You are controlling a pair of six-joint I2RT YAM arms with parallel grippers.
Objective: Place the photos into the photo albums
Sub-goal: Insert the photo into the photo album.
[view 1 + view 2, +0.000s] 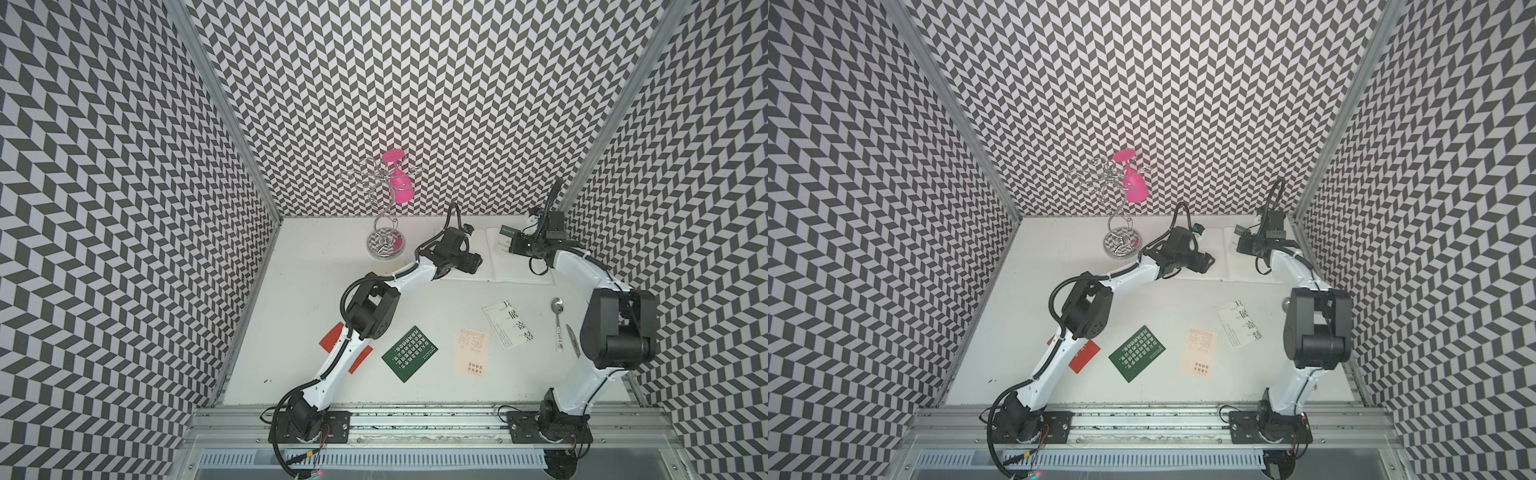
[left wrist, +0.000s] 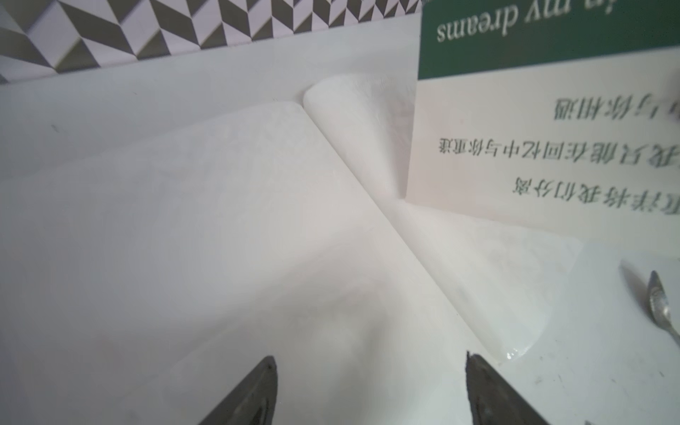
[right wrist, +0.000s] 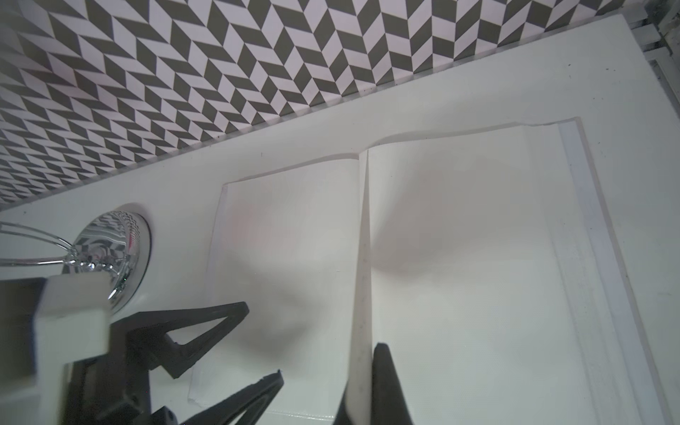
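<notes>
The photo album (image 1: pixel 515 270) (image 1: pixel 1241 266) lies open at the back right, showing blank white pages (image 2: pixel 220 220) (image 3: pixel 460 257). My right gripper (image 1: pixel 510 242) (image 3: pixel 362 386) is shut on a white photo with a green band (image 2: pixel 533 147) (image 3: pixel 362 257), held upright over the right page. My left gripper (image 1: pixel 473 264) (image 2: pixel 369 358) is open just above the left page, holding nothing. On the table nearer the front lie a dark green photo (image 1: pixel 409 354), a peach one (image 1: pixel 471 353) and a white one with black characters (image 1: pixel 509 324). A red photo (image 1: pixel 332 336) is partly under my left arm.
A chrome wire stand (image 1: pixel 384 245) (image 3: pixel 110 250) with a pink glass (image 1: pixel 401 183) hanging from it stands left of the album. A metal spoon (image 1: pixel 558 324) (image 2: pixel 658 305) lies in front of the album's right side. Patterned walls close in the back and both sides.
</notes>
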